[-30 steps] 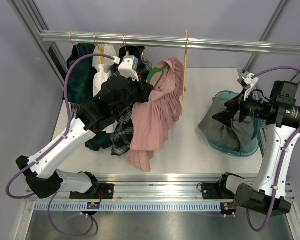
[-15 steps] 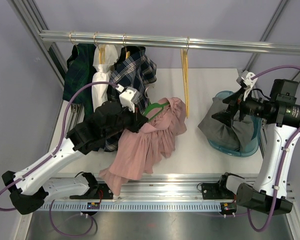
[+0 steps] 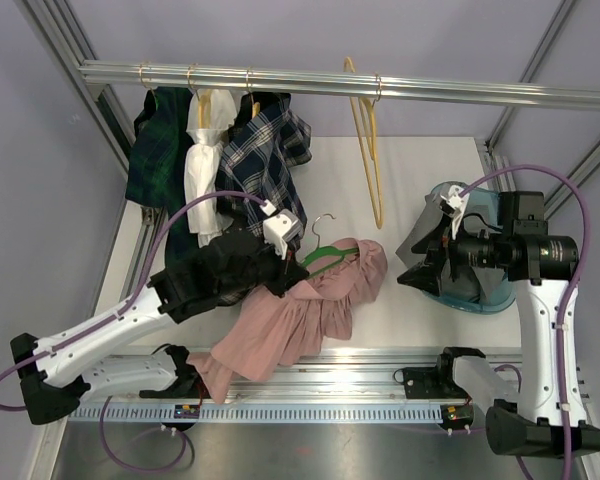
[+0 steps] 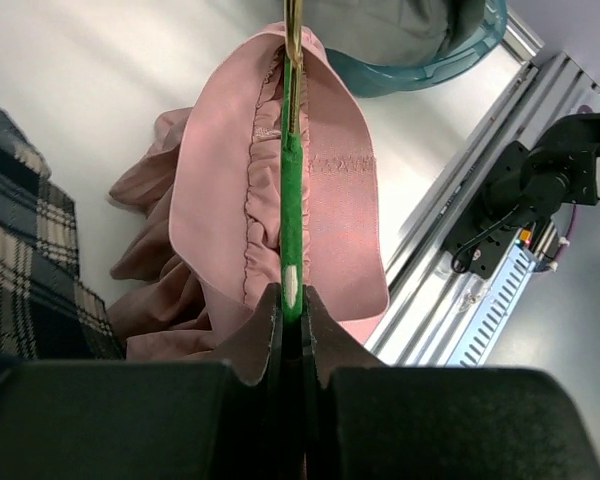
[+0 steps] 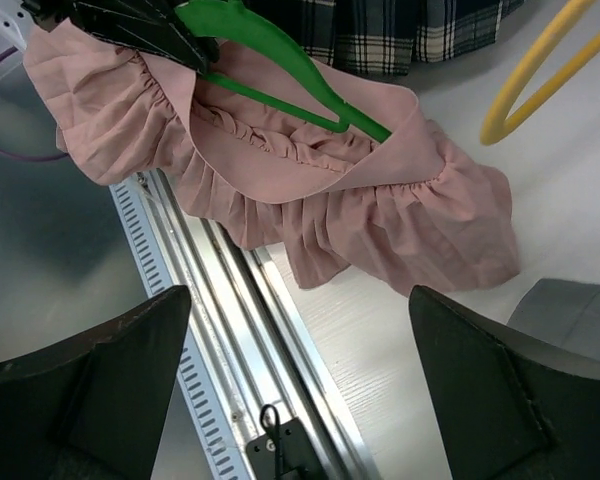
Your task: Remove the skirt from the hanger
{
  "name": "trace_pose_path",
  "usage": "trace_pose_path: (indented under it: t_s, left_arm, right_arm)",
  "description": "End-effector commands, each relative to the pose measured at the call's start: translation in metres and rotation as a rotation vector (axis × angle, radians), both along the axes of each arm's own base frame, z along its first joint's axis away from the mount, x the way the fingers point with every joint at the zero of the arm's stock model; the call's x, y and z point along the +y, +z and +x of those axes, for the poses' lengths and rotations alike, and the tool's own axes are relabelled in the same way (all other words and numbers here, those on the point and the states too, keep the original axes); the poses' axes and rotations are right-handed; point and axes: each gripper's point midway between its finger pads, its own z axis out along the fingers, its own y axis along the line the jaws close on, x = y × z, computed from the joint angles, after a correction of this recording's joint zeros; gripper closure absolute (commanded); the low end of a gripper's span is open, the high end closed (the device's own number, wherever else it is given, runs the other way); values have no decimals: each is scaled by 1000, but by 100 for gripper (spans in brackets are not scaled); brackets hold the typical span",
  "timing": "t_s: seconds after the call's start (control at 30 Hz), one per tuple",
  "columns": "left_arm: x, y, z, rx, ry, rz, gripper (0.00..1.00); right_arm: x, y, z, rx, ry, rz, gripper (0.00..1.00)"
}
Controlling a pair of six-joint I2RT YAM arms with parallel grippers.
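Pink skirt point(image 3: 300, 320) on green hanger point(image 3: 318, 258), left gripper point(image 4: 290, 318) pinching hanger's edge, right gripper point(image 5: 298, 330) spread wide, holding nothing

White arm links with black joints and black grippers, purple cables looping along each arm

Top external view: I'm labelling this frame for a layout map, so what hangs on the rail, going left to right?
Dark green plaid garment → white garment → navy plaid garment → empty yellow hanger.
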Motion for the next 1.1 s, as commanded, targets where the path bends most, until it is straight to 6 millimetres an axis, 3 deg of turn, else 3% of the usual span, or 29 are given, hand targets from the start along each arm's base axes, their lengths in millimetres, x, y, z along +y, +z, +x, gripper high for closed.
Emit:
trace_pose_path:
  t_s: [0.0,0.1,0.37,0.53,0.73,1.07]
  left_arm:
    - [-28,30,-3,-63,-58,-128,100]
    - [-42,26,-7,-53,-73,-129,100]
    - [-68,25,-21,-59,-113,-131,100]
    - [-78,27,-28,-71,-123,-128,100]
    - [-80,35,-30,-96,-115,-142,100]
    - [-73,52,-35,-146,-125,-187,100]
  right_arm:
    - [-4,-18,-8,121,-90,-29,3]
    - [-11,-38,0,140,-184,-61,5]
    - [-20,-58,27,124,-313,-90,7]
    - [-11,-74,33,159,-304,-122,10]
    - [-5,-88,43,158,-328,-176,16]
    - [-8,-109,55,187,-379,-232,37]
